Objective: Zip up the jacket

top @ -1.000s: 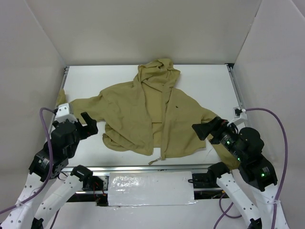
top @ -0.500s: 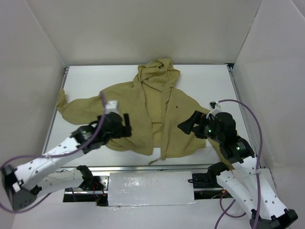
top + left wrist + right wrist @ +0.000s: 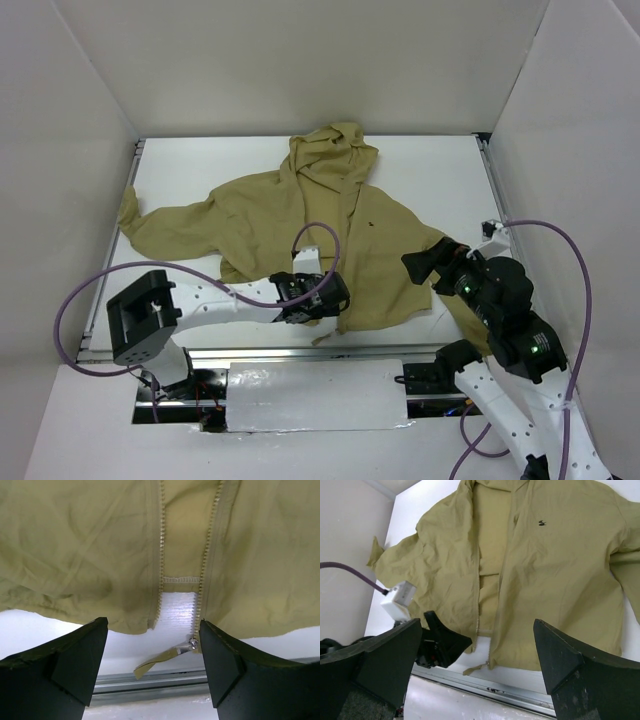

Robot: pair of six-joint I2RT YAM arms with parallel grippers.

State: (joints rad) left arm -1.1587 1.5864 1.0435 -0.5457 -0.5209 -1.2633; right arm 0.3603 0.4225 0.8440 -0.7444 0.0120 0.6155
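One dark mark [image 3: 541, 523] on jacket [image 3: 560, 580]

The jacket [image 3: 270, 220] was soft, matt khaki cloth, creased and wrinkled. Its zipper teeth [image 3: 160, 555] looked like pale plastic; the small slider [image 3: 192, 642] glinted like metal. The tabletop [image 3: 440, 170] was white, smooth and matt, faintly ribbed by its near edge. The rail [image 3: 150, 681] along that edge was dull grey metal. The left gripper [image 3: 152, 625] had fingers [image 3: 70, 665] of matt black plastic.

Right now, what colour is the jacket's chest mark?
The chest mark is dark, almost black; clearest in the right wrist view.
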